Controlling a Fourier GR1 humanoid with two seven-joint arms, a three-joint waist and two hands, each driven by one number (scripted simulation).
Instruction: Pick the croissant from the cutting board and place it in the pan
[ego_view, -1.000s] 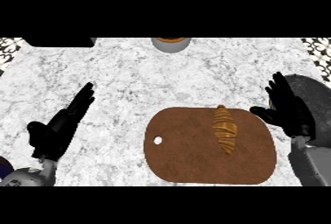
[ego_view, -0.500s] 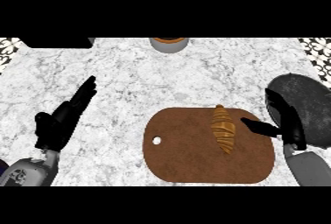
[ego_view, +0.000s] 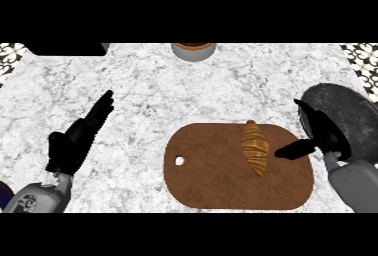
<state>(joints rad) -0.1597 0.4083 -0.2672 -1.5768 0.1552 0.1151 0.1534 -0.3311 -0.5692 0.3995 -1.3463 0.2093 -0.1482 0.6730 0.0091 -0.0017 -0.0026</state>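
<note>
Croissant (ego_view: 255, 147) lies on cutting board (ego_view: 221, 185), untouched. Right hand (ego_view: 319, 134) spread beside it, over pan (ego_view: 351, 115). Left hand (ego_view: 77, 137) rests open, fingers straight.

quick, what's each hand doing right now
Left hand: open, fingers straight, holding nothing, resting at the left.
Right hand: open, holding nothing, thumb pointing at the croissant.

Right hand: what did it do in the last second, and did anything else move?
The right hand turned edge-on and came in toward the golden-brown croissant, thumb pointing at it, not yet touching. The croissant, brown wooden cutting board and dark round pan stayed put; the left hand shifted a little to the right.
</note>
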